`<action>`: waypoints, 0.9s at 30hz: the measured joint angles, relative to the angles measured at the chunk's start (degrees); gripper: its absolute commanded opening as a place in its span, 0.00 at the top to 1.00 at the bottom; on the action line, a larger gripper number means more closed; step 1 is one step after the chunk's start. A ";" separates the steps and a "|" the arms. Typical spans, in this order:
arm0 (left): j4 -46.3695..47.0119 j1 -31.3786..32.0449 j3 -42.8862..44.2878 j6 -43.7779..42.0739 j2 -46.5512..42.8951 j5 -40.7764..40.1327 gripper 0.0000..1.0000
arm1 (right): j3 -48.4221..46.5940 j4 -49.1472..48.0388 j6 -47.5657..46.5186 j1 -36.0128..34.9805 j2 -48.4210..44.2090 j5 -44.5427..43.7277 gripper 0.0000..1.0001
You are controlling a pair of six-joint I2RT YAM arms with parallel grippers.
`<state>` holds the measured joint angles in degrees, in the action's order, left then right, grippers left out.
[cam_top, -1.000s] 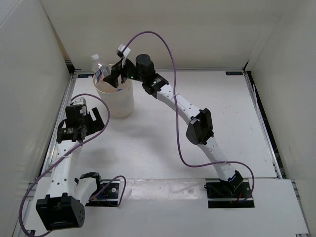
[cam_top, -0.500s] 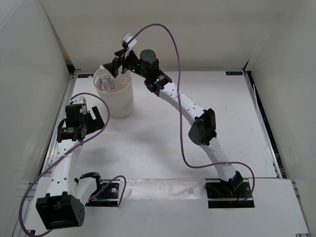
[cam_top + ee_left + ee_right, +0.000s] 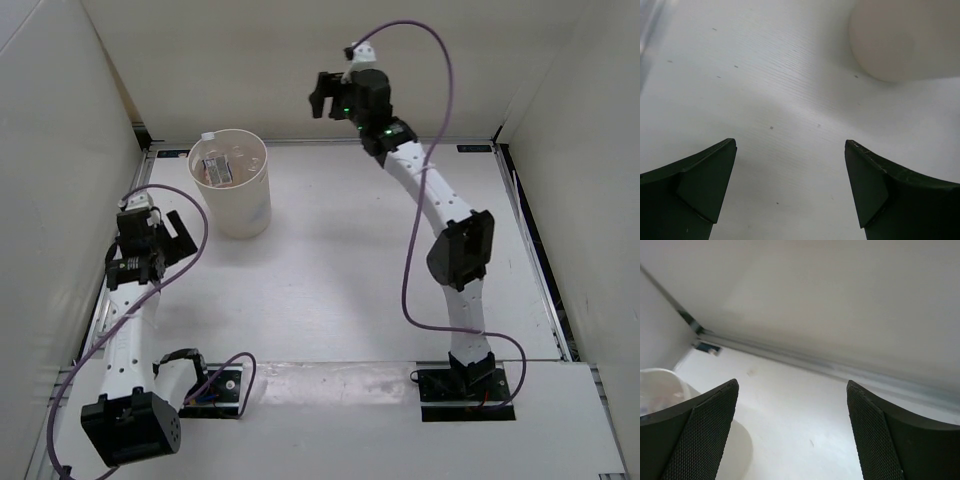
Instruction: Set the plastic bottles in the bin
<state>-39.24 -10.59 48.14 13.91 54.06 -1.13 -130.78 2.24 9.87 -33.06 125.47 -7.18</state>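
The cream-white bin (image 3: 238,205) stands upright at the table's back left. A clear plastic bottle (image 3: 213,170) with a pale label lies inside it, and a white-capped bottle top (image 3: 208,137) pokes over the rim. I cannot make out the other bottles. My right gripper (image 3: 322,100) is open and empty, raised near the back wall to the right of the bin; the bin's rim (image 3: 657,382) shows at the left of the right wrist view. My left gripper (image 3: 176,232) is open and empty, low, left of the bin, whose wall (image 3: 905,45) shows at the left wrist view's upper right.
White enclosure walls close in the table at the back and both sides. A metal rail (image 3: 120,250) runs along the left edge next to my left arm. The purple cable (image 3: 425,150) hangs along the right arm.
The bottle dropped into the bin, and my right gripper, already open, swung up and to the right away from it. My left gripper drew back slightly to the left.
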 measured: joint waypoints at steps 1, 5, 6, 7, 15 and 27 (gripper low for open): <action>-0.02 -0.50 0.55 -0.20 0.00 -1.16 0.00 | 1.16 3.08 1.70 1.99 -1.36 0.55 0.10; 1.27 -1.31 2.40 0.17 0.17 -5.18 0.00 | 5.64 14.27 4.55 9.77 -7.15 1.88 0.10; 1.84 -1.36 2.38 0.57 0.39 -5.51 0.00 | 7.13 16.76 4.79 11.37 -8.94 1.70 0.10; 2.34 -1.49 2.36 1.01 0.90 -5.53 0.00 | 8.79 19.28 4.96 12.68 -10.88 1.60 0.10; 6.84 -2.93 0.22 4.44 5.05 -5.60 0.00 | 37.24 30.91 6.80 19.41 -31.50 8.15 0.10; 9.27 -1.95 -1.29 6.12 5.31 -5.68 0.00 | 70.69 34.42 2.05 17.99 -57.70 -0.35 0.10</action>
<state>-29.98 -12.53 46.85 20.03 59.37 -6.81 -60.10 36.67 11.92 -15.07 67.77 -7.53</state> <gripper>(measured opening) 0.998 0.899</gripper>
